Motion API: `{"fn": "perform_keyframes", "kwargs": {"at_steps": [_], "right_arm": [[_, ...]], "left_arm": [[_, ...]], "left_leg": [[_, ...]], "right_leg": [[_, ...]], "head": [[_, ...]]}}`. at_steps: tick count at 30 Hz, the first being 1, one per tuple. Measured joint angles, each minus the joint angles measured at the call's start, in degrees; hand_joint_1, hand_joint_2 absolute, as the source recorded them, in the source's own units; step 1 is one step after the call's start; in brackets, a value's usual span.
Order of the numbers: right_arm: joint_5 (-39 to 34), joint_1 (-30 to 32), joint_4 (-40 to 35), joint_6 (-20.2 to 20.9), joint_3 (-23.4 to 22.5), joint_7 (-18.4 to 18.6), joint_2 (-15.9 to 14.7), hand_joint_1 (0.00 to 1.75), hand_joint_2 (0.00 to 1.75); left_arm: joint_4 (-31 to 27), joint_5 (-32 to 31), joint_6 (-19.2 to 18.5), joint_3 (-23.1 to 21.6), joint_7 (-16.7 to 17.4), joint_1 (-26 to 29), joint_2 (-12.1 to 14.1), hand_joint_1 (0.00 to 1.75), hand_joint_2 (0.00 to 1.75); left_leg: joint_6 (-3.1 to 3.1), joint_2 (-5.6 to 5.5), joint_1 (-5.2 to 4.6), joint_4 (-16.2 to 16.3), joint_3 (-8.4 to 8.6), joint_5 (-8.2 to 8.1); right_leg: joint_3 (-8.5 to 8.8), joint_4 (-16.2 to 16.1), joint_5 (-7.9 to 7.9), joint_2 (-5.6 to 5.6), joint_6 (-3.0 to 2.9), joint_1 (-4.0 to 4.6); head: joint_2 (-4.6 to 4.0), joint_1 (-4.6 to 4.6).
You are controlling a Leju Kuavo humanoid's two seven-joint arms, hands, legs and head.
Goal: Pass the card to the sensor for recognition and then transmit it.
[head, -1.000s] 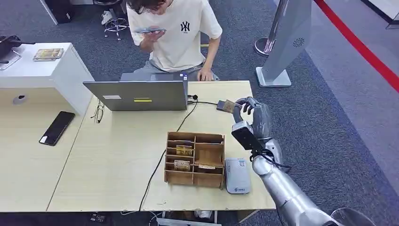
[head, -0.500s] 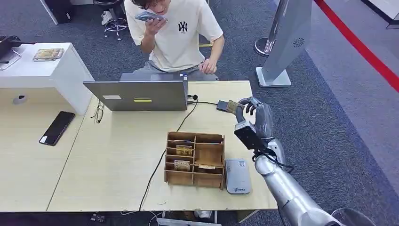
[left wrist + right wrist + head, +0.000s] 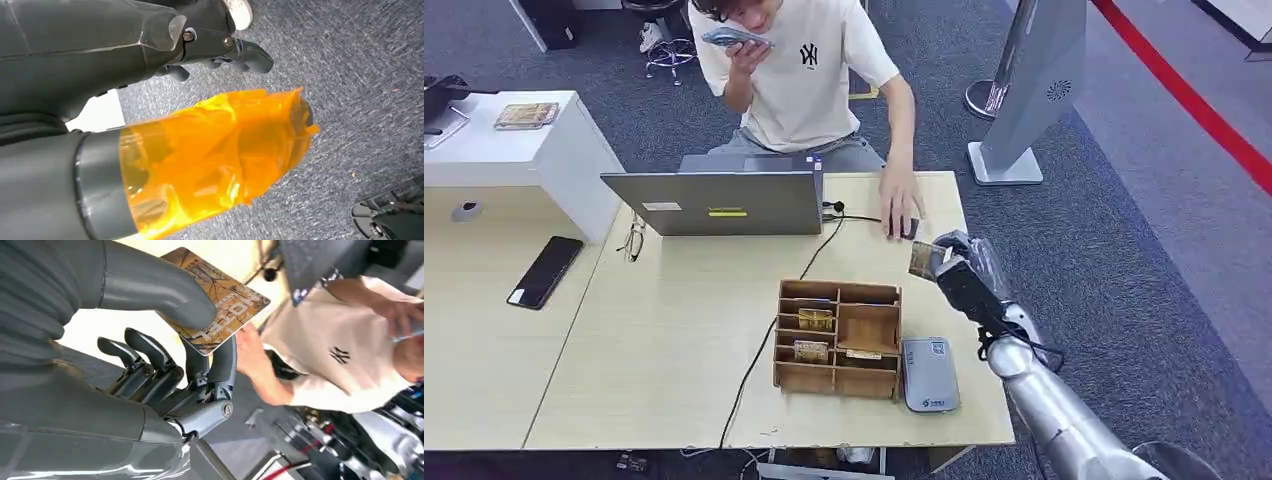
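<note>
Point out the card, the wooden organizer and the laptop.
card [image 3: 223,299]: right wrist view, its printed face.
wooden organizer [image 3: 838,292]: head view, top rim.
laptop [image 3: 724,203]: head view, back of the lid.

A person in a white T-shirt sits behind the light wooden table, holding a phone up near the head with one hand while the other hand rests on a small dark device on the tabletop. An open grey laptop stands near the far edge. A black cable runs across the table. Glasses lie beside the laptop, a black phone further left. A white cabinet stands at the left
</note>
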Motion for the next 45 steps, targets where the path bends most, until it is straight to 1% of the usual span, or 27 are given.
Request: {"fn": "perform_keyframes", "kwargs": {"at_steps": [1,8,11,15,17,23,25,28,35,40,45], "right_arm": [[0.2,0.8,0.0,2.1,0.0,1.8,-1.8,1.75,1.75],[0.2,1.2,0.1,2.4,0.0,2.0,-3.2,1.75,1.75],[0.5,1.2,0.1,3.3,0.0,3.1,-3.5,1.75,1.75],[0.0,1.4,0.1,6.6,0.1,4.8,-4.6,1.75,1.75],[-0.9,1.4,0.2,8.3,0.1,5.0,-5.1,1.75,1.75],[-1.9,1.5,0.5,11.1,0.2,5.4,-6.1,1.75,1.75],[-2.4,1.5,0.5,12.8,0.5,5.7,-6.7,1.75,1.75],[-4.2,1.6,0.4,15.7,0.8,6.9,-8.0,1.75,1.75],[-7.3,2.9,-1.1,20.3,1.6,9.7,-11.1,1.75,1.75],[-10.3,3.2,-1.8,23.8,2.3,12.0,-12.7,1.75,1.75],[-11.1,3.5,-2.3,24.7,3.3,12.6,-13.8,1.75,1.75]], "left_arm": [[0.0,0.2,0.2,0.5,0.0,0.3,0.0,0.00,0.00],[0.0,0.3,0.3,0.8,0.0,0.4,0.0,0.00,0.00],[0.0,0.3,0.3,0.9,0.0,0.4,0.0,0.00,0.00],[0.0,0.4,0.3,1.0,0.0,0.4,0.1,0.00,0.00],[0.0,0.5,0.3,1.2,0.0,0.4,0.3,0.00,0.00],[0.0,0.8,0.4,1.8,-0.1,0.4,0.5,0.00,0.00],[0.0,1.0,0.5,2.1,-0.1,0.5,0.5,0.00,0.00],[0.0,1.3,0.5,2.2,-0.2,0.7,0.6,0.00,0.00],[0.0,1.6,0.5,2.8,-0.2,1.0,0.8,0.00,0.00],[0.0,1.9,0.5,3.3,-0.2,1.1,0.9,0.00,0.00],[0.0,1.9,0.5,3.5,-0.2,1.1,0.9,0.00,0.00]], "left_leg": [[0.01,0.00,0.00,0.0,-0.01,0.00],[0.01,0.01,0.01,0.0,0.00,0.00],[0.00,0.01,0.01,0.0,0.01,0.00],[0.01,0.00,0.00,0.0,-0.01,0.00],[0.01,0.00,0.00,0.0,-0.01,0.00],[0.01,0.00,0.00,0.0,0.00,-0.01],[0.01,0.00,0.00,0.0,0.00,0.00],[0.01,0.00,0.00,0.0,0.00,0.00],[0.02,0.00,-0.01,0.0,-0.01,-0.02],[0.03,0.00,-0.01,0.0,-0.01,-0.02],[0.03,0.00,-0.01,0.0,0.00,-0.02]], "right_leg": [[0.00,0.0,0.00,0.00,0.00,0.00],[0.00,0.0,0.00,0.00,0.00,0.01],[0.00,0.0,0.00,0.00,0.00,0.01],[0.01,0.0,0.00,-0.01,0.00,0.00],[0.00,0.0,0.00,0.00,0.00,0.00],[0.00,0.0,0.00,0.00,0.00,0.00],[0.01,0.0,0.00,-0.01,0.00,0.00],[0.01,0.0,0.00,-0.01,0.00,0.00],[0.00,0.0,0.00,-0.01,0.00,-0.01],[0.01,0.0,0.00,-0.01,0.00,0.00],[0.01,0.0,0.00,0.00,0.00,0.00]], "head": [[0.00,0.00],[0.00,0.00],[0.00,0.00],[0.00,0.00],[0.00,0.00],[0.00,-0.02],[0.00,0.00],[0.00,0.00],[0.00,0.00],[0.00,0.00],[0.00,-0.02]]}}
